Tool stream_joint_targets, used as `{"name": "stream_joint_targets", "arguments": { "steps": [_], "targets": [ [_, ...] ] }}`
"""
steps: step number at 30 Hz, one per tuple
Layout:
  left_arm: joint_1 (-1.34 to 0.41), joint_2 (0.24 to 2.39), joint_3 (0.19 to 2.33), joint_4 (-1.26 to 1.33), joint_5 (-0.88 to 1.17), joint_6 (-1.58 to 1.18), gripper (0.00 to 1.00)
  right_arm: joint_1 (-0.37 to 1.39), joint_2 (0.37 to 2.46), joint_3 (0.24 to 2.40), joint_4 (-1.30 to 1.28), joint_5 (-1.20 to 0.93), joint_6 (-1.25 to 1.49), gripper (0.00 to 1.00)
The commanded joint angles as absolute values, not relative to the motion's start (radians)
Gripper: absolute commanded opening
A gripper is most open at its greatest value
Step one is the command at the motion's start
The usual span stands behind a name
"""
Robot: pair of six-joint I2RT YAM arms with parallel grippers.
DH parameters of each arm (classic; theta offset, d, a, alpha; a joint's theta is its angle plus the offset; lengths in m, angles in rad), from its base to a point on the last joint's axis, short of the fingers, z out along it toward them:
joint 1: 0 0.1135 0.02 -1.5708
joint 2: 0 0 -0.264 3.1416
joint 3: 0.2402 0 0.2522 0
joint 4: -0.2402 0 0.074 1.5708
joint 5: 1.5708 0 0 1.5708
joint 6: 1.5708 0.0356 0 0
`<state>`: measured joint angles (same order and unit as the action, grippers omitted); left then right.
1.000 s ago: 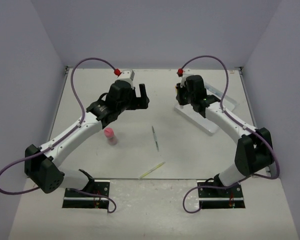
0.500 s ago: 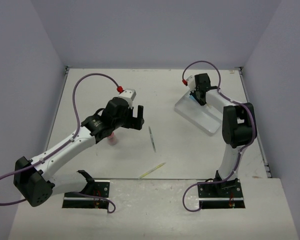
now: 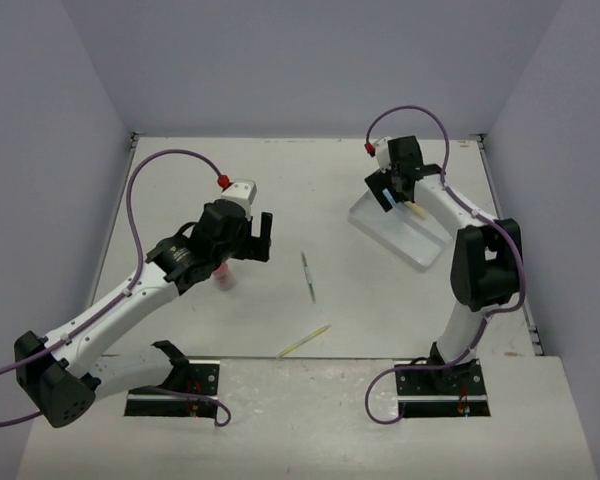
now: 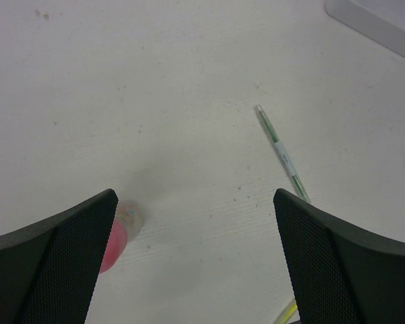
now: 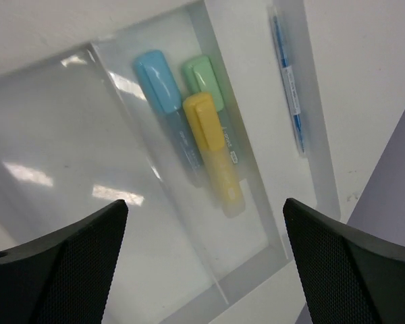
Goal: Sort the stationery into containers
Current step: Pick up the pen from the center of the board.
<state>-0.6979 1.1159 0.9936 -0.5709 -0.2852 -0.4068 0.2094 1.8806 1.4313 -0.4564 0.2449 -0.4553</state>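
Note:
The clear three-compartment tray (image 3: 412, 243) lies at the right rear. My right gripper (image 5: 204, 209) hovers open just above it (image 3: 393, 190), holding nothing. Below it in the middle compartment lie a yellow marker (image 5: 212, 145), a light-blue stick (image 5: 160, 88) and a green stick (image 5: 204, 81); a slim pen with blue markings (image 5: 287, 81) lies in the narrow compartment. My left gripper (image 4: 194, 202) is open and empty (image 3: 248, 245) over the table. The pink cylinder (image 4: 115, 236) sits by its left finger. A green pen (image 4: 281, 153) and a yellow-green pen (image 3: 304, 341) lie loose on the table.
The tray's wide compartment (image 5: 54, 135) holds nothing in view. Walls stand close on the left, rear and right of the white table (image 3: 280, 190). The arm bases and their purple cables (image 3: 140, 200) fill the near edge.
My right gripper has opened, and the yellow marker now lies in the tray's middle compartment. My left arm has drawn back toward the near left, over the pink cylinder.

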Motion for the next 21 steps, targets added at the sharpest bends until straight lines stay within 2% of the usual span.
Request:
{"name": "stream_joint_targets", "arguments": {
  "steps": [1,3,5,8,10,11,13,16,19,21],
  "targets": [
    [-0.697,1.024,1.050,-0.623,-0.371,-0.393,1.00,0.365,1.634,1.405,-0.496,0.251,-0.153,0.99],
    [-0.698,1.000,1.048,-0.653,-0.413,-0.394,1.00,0.505,1.562,1.285,-0.454,0.342,-0.061,0.99],
    [-0.697,0.971,1.048,-0.686,-0.453,-0.391,1.00,0.561,1.476,1.170,-0.327,0.305,0.133,0.99],
    [-0.697,0.935,1.048,-0.740,-0.498,-0.387,1.00,0.546,1.503,1.134,-0.255,-0.073,0.281,0.99],
    [-0.698,0.895,1.025,-0.751,-0.518,-0.385,1.00,0.560,1.608,1.197,-0.321,-0.237,0.348,0.90],
    [-0.696,0.879,1.008,-0.746,-0.530,-0.384,1.00,0.610,1.644,1.259,-0.357,-0.192,0.376,0.89],
    [-0.696,0.836,0.960,-0.730,-0.557,-0.392,1.00,0.681,1.733,1.341,-0.440,0.035,0.429,0.91],
    [-0.698,0.787,0.906,-0.695,-0.557,-0.406,1.00,0.717,1.859,1.446,-0.590,0.136,0.518,0.79],
    [-0.696,0.736,0.861,-0.660,-0.567,-0.409,1.00,0.749,1.954,1.499,-0.684,0.180,0.552,0.56],
    [-0.696,0.717,0.843,-0.643,-0.569,-0.409,1.00,0.768,1.996,1.504,-0.707,0.190,0.559,0.48]
  ]
}}
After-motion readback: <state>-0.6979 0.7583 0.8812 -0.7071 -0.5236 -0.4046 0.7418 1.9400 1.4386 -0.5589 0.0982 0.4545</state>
